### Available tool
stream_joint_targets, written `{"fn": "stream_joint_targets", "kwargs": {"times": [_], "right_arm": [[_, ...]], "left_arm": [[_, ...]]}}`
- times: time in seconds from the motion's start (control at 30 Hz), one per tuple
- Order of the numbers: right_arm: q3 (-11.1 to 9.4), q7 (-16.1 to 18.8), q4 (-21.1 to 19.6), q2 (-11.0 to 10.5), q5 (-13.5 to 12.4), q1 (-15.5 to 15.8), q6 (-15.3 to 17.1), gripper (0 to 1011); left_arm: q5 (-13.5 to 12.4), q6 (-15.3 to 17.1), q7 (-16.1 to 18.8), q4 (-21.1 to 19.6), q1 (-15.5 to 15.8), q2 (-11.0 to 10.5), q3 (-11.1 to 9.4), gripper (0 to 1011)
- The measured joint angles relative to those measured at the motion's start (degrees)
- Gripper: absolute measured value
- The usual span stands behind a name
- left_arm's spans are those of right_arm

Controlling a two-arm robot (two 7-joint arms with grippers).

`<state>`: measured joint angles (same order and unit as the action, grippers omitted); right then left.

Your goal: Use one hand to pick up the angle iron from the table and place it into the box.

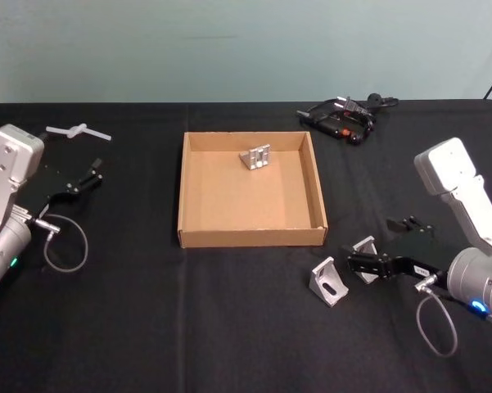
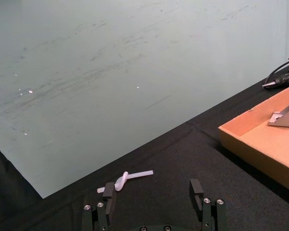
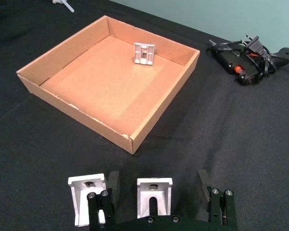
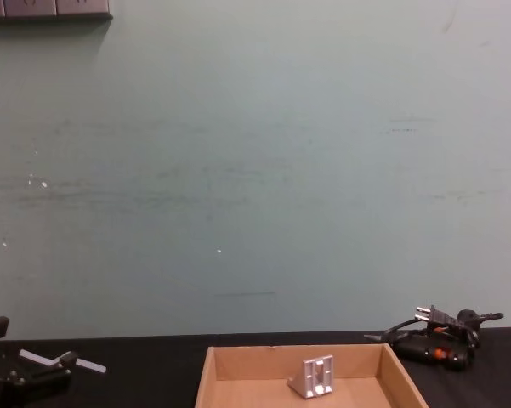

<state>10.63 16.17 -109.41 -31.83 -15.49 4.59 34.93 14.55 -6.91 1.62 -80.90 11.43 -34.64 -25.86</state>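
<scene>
Head view: you are at the grasp step. Your right gripper sits low over the table, just off the box's front right corner, with the nearer angle iron at its fingertips. A second angle iron lies just beside it, also in front of the box. A third angle iron stands inside the box, near the far wall. Your left gripper is parked well to the left of the box.

Left wrist view: the left gripper has its fingers spread wide and holds nothing. The box's left wall shows off to one side.

Right wrist view: the right gripper is wide open and straddles the nearer angle iron — nothing is clamped, and there is a gap on each side. The second angle iron lies just outside one finger. Your next move calls for closing squarely on the straddled piece without catching its neighbour. After that, lift high enough to clear the box's low front wall.

Chest view: the third angle iron stands upright in the box. The dark shape low and left of the box is probably your left gripper — too little of it shows to be sure.
</scene>
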Motion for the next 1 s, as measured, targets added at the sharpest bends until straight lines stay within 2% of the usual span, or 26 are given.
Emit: {"fn": "stream_joint_targets", "kwargs": {"times": [0.57,1.0], "right_arm": [[0.9,1.2,4.7,2.9,1.8,-2.7,-1.0,1004],[1.1,1.9,7.3,4.1,1.8,-3.9,-1.3,1004]], "left_arm": [[0.0,0.0,0.0,0.0,0.0,0.0,0.0,1005],[0.0,0.0,0.0,0.0,0.0,0.0,0.0,1005]]}}
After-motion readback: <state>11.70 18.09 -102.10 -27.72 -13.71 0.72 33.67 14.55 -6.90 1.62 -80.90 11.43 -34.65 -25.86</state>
